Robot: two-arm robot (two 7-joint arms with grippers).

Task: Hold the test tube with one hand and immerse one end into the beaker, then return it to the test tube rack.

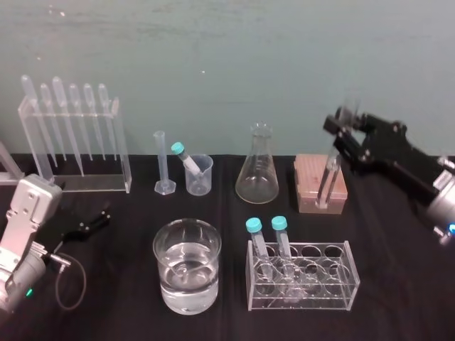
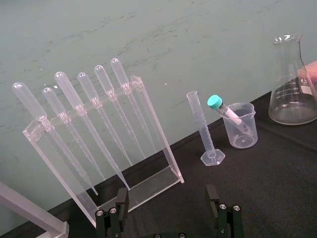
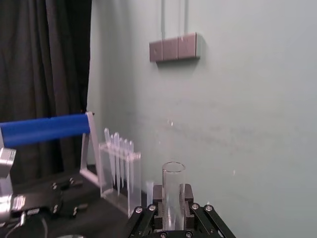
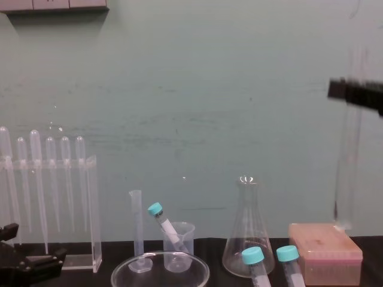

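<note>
Clamps the right pincer [image 3: 173, 196] on the test tube [image 1: 330, 177] near its open mouth and dangles the round end at the top of the pink rack [image 1: 311, 174] (in a hole or just clear, cannot tell). Parks the left pincer [image 2: 167, 210], fingers apart, low at the left. Could clip the flask [image 1: 257, 170] or the capped tubes [image 1: 267, 245] swinging toward the beaker [image 1: 170, 288], or crack glass by lowering too fast. No readable writing, merely faint marks on the flask.

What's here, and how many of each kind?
Pipettes: 6
Capped tubes: 3
Uncapped tube, in right gripper: 1
Wide beaker: 1
Small cup: 1
Flask: 1
Cylinder: 1
Pink rack: 1
Clear racks: 2
Total: 17
Left gripper rests at left.
</note>
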